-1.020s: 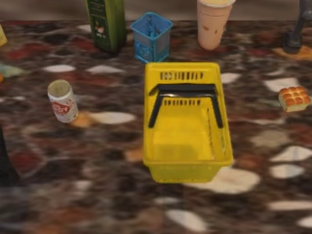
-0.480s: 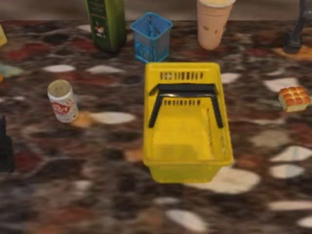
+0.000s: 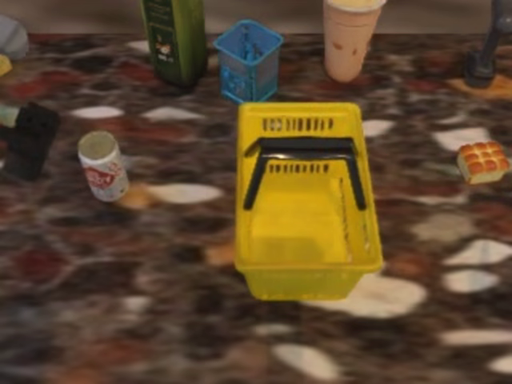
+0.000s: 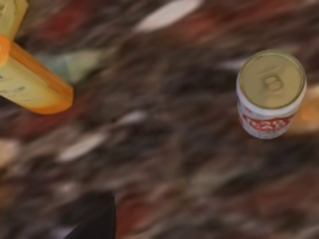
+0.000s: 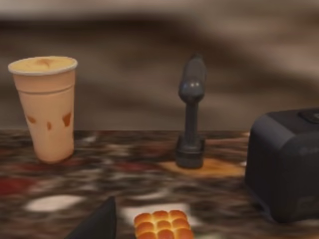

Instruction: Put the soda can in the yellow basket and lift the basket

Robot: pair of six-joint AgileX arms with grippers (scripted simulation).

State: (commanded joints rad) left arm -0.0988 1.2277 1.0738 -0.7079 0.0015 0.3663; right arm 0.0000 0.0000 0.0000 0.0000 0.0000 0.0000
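Observation:
The soda can (image 3: 103, 166), white with red label and a dull top, stands upright on the table's left side; it also shows in the left wrist view (image 4: 270, 92). My left gripper (image 3: 30, 140) hovers just left of the can, apart from it, open with nothing held; one dark finger (image 4: 97, 216) shows. The yellow basket (image 3: 264, 240) sits in the middle, empty, with both black handles (image 3: 304, 148) folded toward its far end. My right gripper is outside the top view; its one visible finger (image 5: 97, 224) is open near the bread.
Along the far edge stand a dark green carton (image 3: 174, 40), a small blue basket (image 3: 248, 60) and a peach cup (image 3: 350, 36). A bread loaf (image 3: 482, 162) and a dark grey stand (image 3: 486, 56) lie at the right. A yellow-orange object (image 4: 32, 84) lies near the left gripper.
My left gripper has moved from the table's left edge toward the far side, and now hangs level with the soda can. The can and basket have not moved.

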